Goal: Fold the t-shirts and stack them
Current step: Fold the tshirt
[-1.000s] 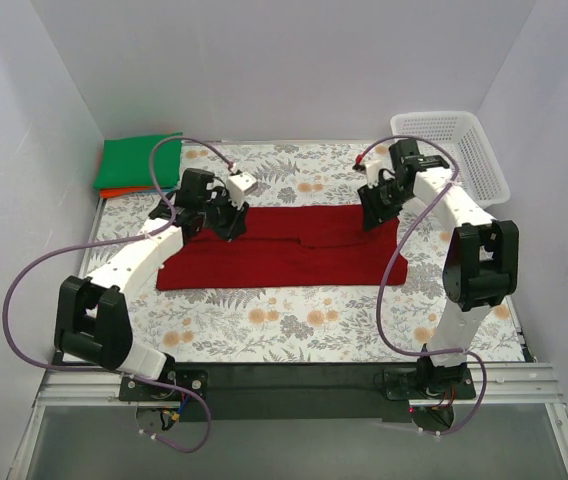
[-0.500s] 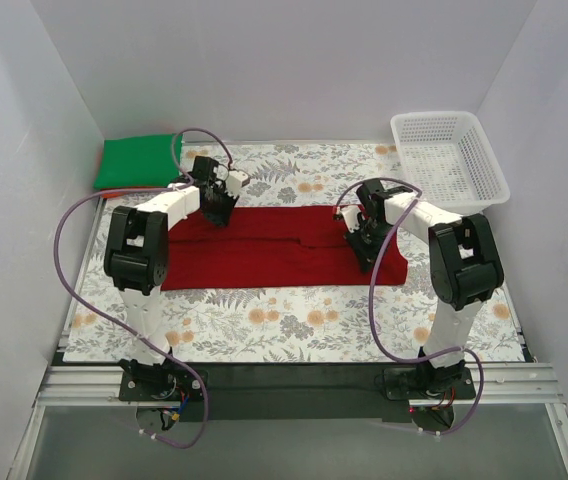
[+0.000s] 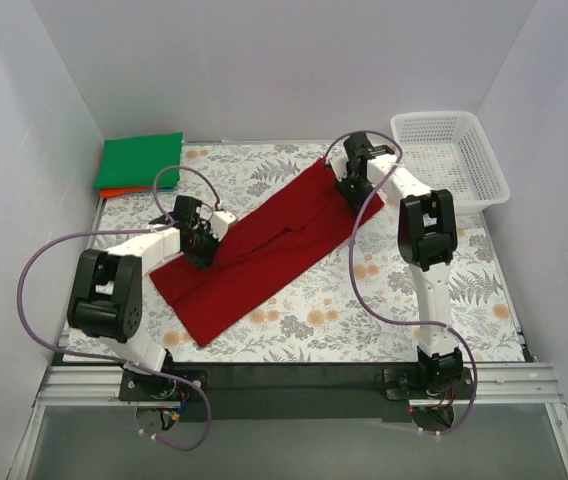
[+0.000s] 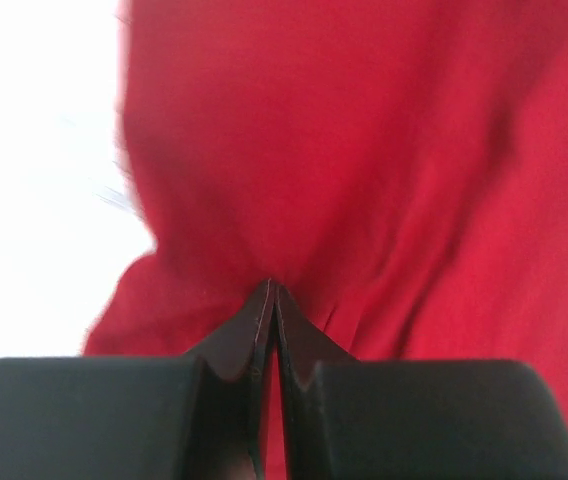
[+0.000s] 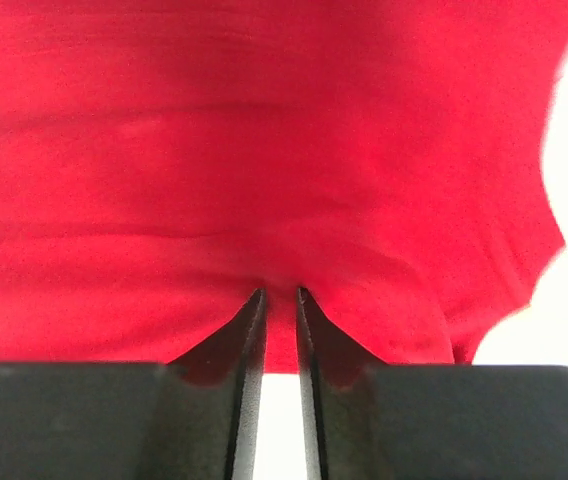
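The dark red t-shirt (image 3: 264, 250) lies as a long folded band slanting across the worktop (image 3: 384, 300). One end points toward the near-left corner and the other reaches up by the far edge, right of centre.

The left hand (image 3: 202, 243) has its fingers pressed together on a pinch of cloth at the band's left edge. In the left wrist view the tips meet with red fabric gathered between them. The right hand (image 3: 349, 185) is over the far end, its fingers slightly open, with cloth lying flat beneath the tips. Gripping at two points well apart probably held the band taut, so it could be turned or doubled over without the layers slipping.

The green t-shirt (image 3: 141, 160) sits folded in the far-left corner on top of the orange t-shirt (image 3: 112, 192), of which only a strip shows. That is likely the stack the red one must join. The basket (image 3: 451, 150) stands in the far-right corner, near the right hand, so swings there are tight. Bare patterned worktop shows along the near edge and the right side, the roomiest ground for folding.
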`<state>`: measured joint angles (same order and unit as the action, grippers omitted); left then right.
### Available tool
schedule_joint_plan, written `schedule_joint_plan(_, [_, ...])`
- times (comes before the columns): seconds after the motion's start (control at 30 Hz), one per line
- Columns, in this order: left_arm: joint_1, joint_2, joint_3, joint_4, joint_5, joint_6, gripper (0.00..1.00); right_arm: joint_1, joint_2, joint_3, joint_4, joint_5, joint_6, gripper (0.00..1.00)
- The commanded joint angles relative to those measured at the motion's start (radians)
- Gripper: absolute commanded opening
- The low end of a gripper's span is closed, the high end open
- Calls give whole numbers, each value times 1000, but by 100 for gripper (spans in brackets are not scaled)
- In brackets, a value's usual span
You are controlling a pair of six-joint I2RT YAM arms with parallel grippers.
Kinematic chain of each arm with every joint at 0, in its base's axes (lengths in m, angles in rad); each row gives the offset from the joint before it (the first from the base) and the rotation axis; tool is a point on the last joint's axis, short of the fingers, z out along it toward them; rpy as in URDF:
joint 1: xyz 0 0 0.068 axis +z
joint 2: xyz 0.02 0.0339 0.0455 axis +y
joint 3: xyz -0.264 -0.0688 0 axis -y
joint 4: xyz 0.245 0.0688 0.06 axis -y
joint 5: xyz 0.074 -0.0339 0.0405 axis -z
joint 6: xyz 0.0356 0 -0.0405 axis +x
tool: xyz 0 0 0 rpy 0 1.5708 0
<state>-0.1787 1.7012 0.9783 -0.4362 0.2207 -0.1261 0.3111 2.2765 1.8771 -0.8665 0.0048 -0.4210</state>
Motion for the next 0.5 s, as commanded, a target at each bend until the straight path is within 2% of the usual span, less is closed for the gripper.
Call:
schedule_joint_plan(0.0, [-59,-173,-127,-247,115,-47,2,-12,141,231,135,28,-39,25])
schedule_joint_plan(0.03, [-106,-223,-148,-268,138,-79,2,-9,147,329,135,11,-35,27])
schedule_joint_plan(0.07, [-140,-266,-176,-271,144,-101,2,-4,146,364,135,4,-29,32])
schedule_joint_plan(0.13, [-189,-366,-179,-269,128,-139,4,6,106,384,136,-34,-24,36])
schedule_joint_plan(0.23, [-185,-374,-95,-295,74,-153,6,5,-20,279,136,-64,-7,38])
schedule_joint_plan(0.27, [-185,-368,-70,-299,59,-133,6,5,-56,192,136,-77,2,39])
schedule_joint_plan(0.4, [-183,-344,-4,-291,66,-77,8,16,-230,0,132,-257,89,38])
schedule_joint_plan(0.47, [-185,-316,-7,-282,77,-54,9,32,-258,-59,132,-304,126,38])
